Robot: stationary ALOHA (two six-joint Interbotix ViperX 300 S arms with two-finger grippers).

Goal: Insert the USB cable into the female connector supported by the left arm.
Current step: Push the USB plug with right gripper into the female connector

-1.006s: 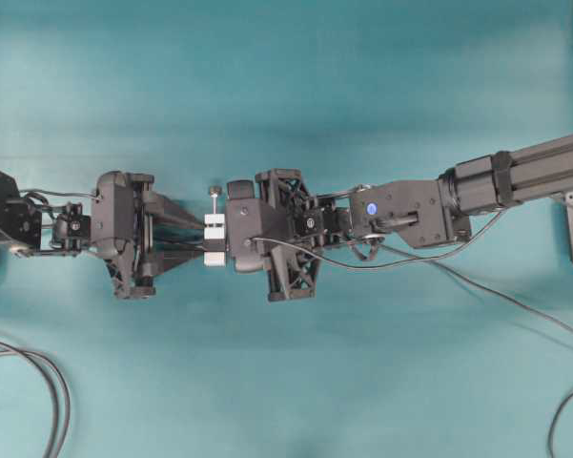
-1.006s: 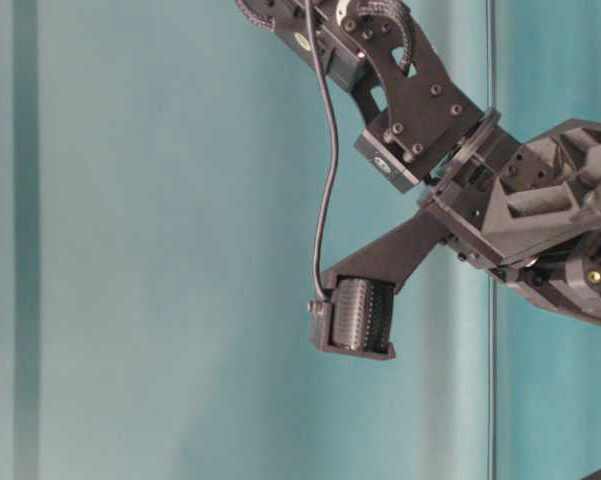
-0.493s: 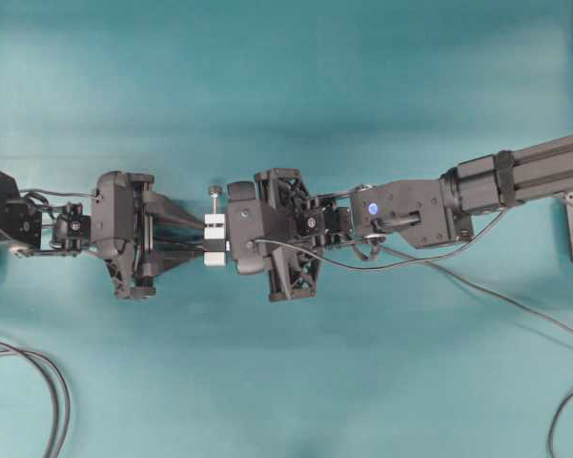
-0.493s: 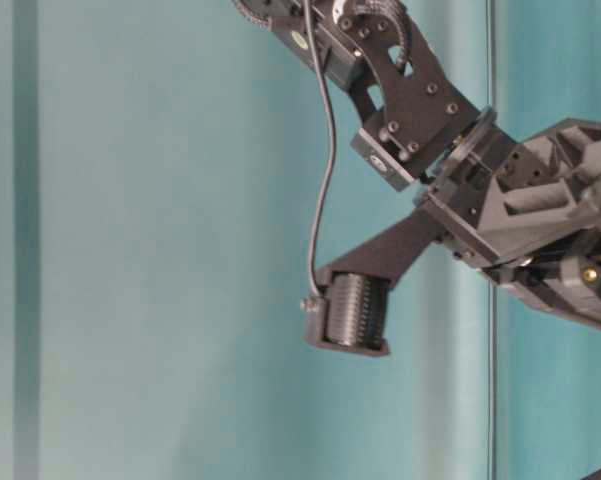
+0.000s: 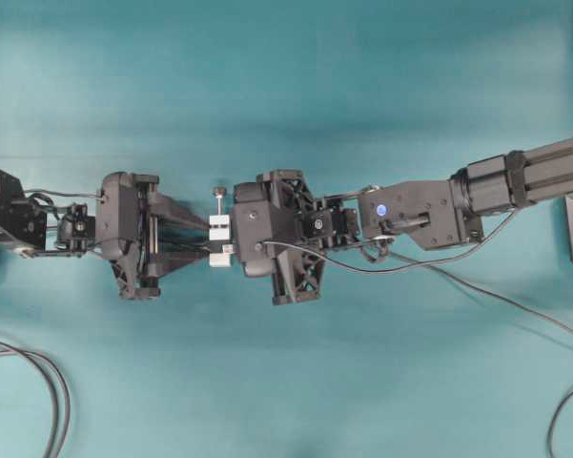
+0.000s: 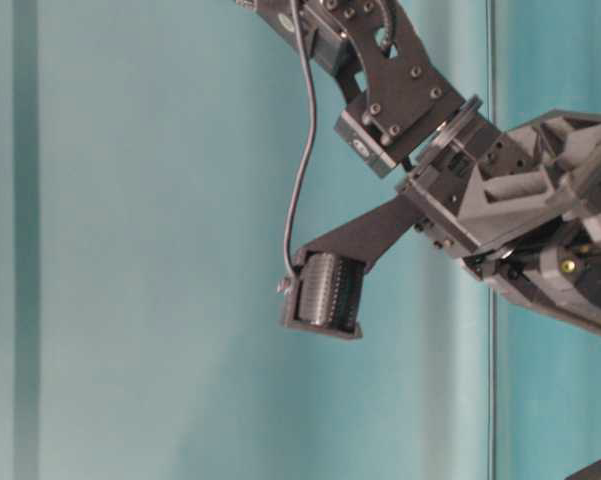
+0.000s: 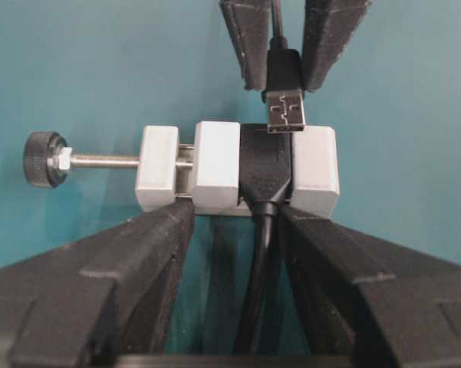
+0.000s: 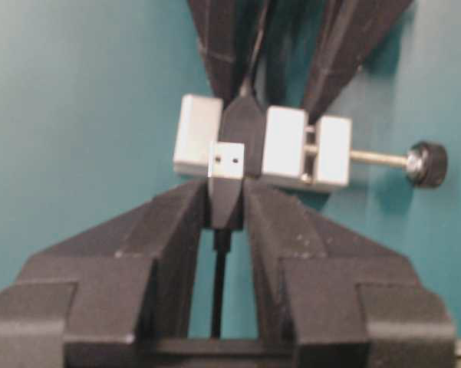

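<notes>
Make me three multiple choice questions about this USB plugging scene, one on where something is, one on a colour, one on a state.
1. Where is the metal tip of the USB cable relative to the female connector?
A. Right at its mouth, not visibly seated
B. Lying on the table far off
C. Behind the left arm's base

2. What colour is the clamp block around the female connector?
A. Red
B. White
C. Yellow

3. How does the right gripper stand?
A. Wide open and empty
B. Out of every view
C. Jaws closed on the USB cable's plug

Answers: 1 A, the left wrist view shows the whole metal tip still exposed at the socket's edge. 2 B, both wrist views show white blocks with a black-knobbed screw. 3 C, the right wrist view shows the plug pinched between the jaws.
</notes>
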